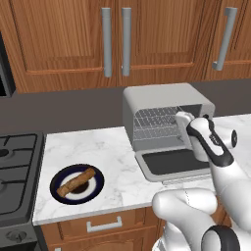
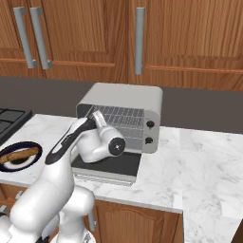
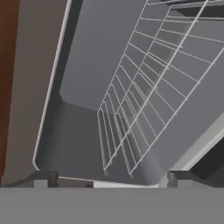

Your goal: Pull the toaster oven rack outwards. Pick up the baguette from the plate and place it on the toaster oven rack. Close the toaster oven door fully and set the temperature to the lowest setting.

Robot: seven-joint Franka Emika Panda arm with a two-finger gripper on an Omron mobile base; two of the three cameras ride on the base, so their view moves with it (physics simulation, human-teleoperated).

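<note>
**Spread jaws at the mouth of the open toaster oven**

We see the gripper (image 3: 109,177) with its jaws spread wide and nothing between them, one dark fingertip (image 3: 43,178) at each side of the hand view. Just ahead of them lies the toaster oven rack (image 3: 148,87), its silver wires running back inside the grey cavity; we cannot tell whether the tips touch it. From the base views, the hand is at the front opening of the toaster oven (image 1: 162,98), above the toaster oven door (image 1: 171,163), which lies folded down flat on the marble tabletop (image 1: 117,166). The oven's two dark knobs (image 2: 150,132) sit on its right front panel. Well to the left, near the black stove (image 1: 17,171), the baguette (image 1: 76,182) rests across the plate (image 1: 98,181). Wooden cabinets (image 1: 63,39) with grey handles hang behind.
</note>
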